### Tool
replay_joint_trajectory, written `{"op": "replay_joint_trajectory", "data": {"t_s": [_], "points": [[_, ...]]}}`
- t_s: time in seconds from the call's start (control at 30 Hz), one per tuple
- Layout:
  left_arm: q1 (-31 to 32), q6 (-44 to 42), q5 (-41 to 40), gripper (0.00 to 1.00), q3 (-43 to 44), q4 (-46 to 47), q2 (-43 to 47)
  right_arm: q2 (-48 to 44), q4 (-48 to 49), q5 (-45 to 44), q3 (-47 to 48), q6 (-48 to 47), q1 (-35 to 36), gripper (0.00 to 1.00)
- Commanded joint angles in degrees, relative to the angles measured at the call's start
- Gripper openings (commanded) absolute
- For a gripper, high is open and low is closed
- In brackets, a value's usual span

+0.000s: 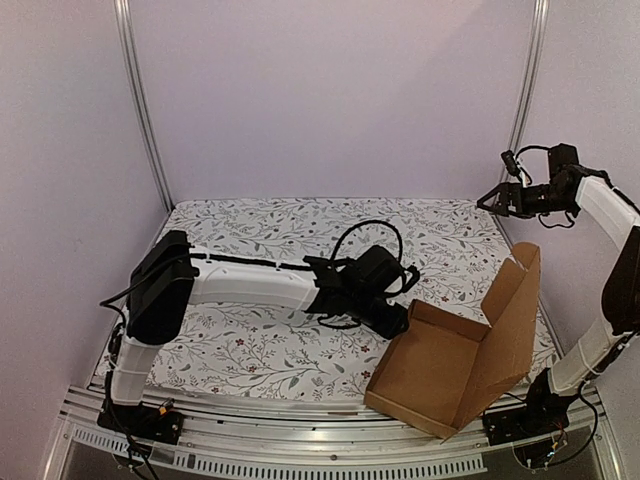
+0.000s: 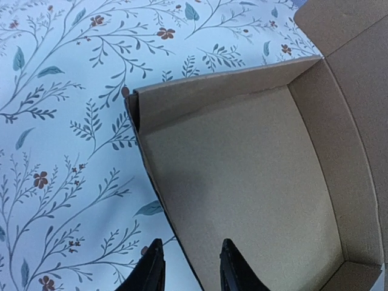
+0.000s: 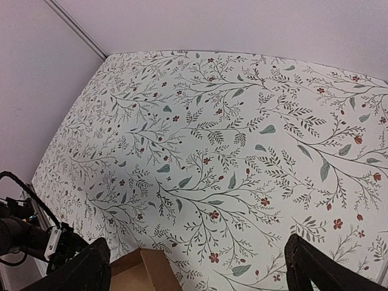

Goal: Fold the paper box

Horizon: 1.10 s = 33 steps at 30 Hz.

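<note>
- Table (image 1: 250,352) under floral-print cloth (image 1: 300,225); pale lilac walls (image 1: 330,90) behind, metal posts (image 1: 146,110) at the far corners.
- Paper box (image 1: 440,370) at near right of the table, tray walls up, lid panel (image 1: 512,320) standing open on its right side.
- Left gripper (image 2: 191,254) low at the box's left wall (image 2: 153,176), fingers partly spread and straddling its edge; no pinch evident.
- Right gripper (image 1: 497,200) raised well clear at far right, spread wide, holding nothing.
- Judged light, stiff across panels, hinging readily at creases; likely to slide on cloth when pushed, crushable along corrugated edges.
- Best hold, by judgement: a thin upright wall or the lid's free edge, other arm bracing the tray.
</note>
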<state>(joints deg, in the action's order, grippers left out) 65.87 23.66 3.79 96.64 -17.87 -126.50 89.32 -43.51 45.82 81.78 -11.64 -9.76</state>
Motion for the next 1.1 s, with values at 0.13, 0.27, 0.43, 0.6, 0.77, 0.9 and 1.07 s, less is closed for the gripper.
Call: {"op": "replay_joint_trajectory", "data": {"t_s": [0.13, 0.27, 0.43, 0.6, 0.77, 0.9, 1.07], "points": [[-0.4, 1.9, -3.5, 0.25, 7.4, -10.0, -6.0, -2.3, -1.0, -1.3, -2.0, -0.5, 0.0, 0.99], [-0.9, 4.4, -6.0, 0.15, 6.5, -10.2, -5.5, -3.4, -1.1, -2.3, -2.1, -0.3, 0.1, 0.99], [-2.8, 12.0, -7.6, 0.02, -0.4, -6.3, 0.4, -4.3, -0.8, -2.7, -1.7, 0.0, 0.0, 0.99], [-5.3, 27.4, -17.8, 0.00, -17.7, 3.4, 14.0, -3.9, 0.9, -3.6, -1.4, 1.8, 0.0, 0.99], [-5.2, 49.0, -29.5, 0.00, -33.5, 12.1, 25.8, -3.2, 3.7, -5.3, -2.7, 4.3, 0.0, 0.99], [-2.1, 63.8, -39.0, 0.00, -41.4, 16.5, 29.3, -3.5, 5.0, -6.9, -4.0, 7.1, 0.0, 0.99], [0.6, 68.0, -41.9, 0.24, -42.4, 19.9, 28.0, -4.5, 5.0, -5.2, -5.5, 5.9, 0.0, 0.99]]}}
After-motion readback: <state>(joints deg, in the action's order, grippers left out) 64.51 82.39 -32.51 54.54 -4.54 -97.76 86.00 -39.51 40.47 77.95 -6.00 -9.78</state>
